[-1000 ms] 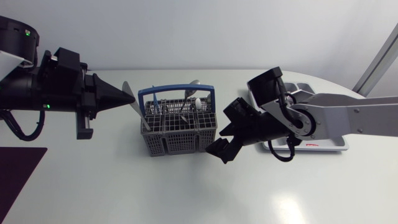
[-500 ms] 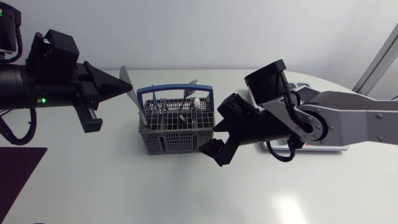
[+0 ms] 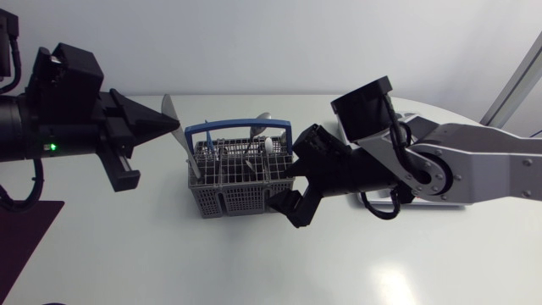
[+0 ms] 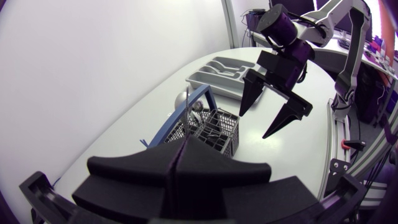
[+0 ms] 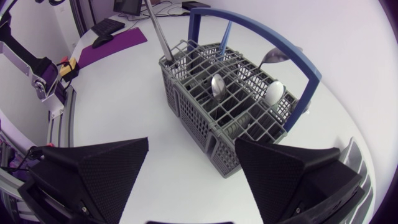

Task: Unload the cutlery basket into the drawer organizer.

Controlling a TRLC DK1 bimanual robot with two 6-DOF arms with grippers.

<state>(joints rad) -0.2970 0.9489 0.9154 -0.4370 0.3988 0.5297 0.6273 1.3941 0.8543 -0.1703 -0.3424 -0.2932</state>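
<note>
Underneath everything, a white table (image 3: 169, 263). From the right, the right arm (image 3: 474, 161), silver links and black joints, extended leftward to the middle. From the left, the left arm (image 3: 51, 127), black and bulky, level above the table's far left part. At the far right, partly hidden behind the right arm, the grey organizer (image 3: 419, 115), flat on the table and well apart from the basket. At the near left edge, a purple mat (image 3: 21, 233). In the middle, the grey mesh basket (image 3: 237, 193), upright, with a blue arched handle (image 3: 237, 124) over its top and cutlery standing in its compartments. Near the basket's near right corner, the right gripper (image 3: 292, 207): jaws spread wide, nothing between them, pointed at the basket. Just left of the basket's far left corner, the left gripper (image 3: 174, 129): fingers pressed together to a point, pinched on the knife (image 3: 168, 110) leaning out of the leftmost compartment, upper end tilted to the far left. Inside the basket, toward its right, a white spoon (image 3: 269, 144) and beside it a metal spoon (image 5: 217, 84), bowls up. Nearer the left, a blue-handled piece (image 3: 209, 148), type impossible to tell.
</note>
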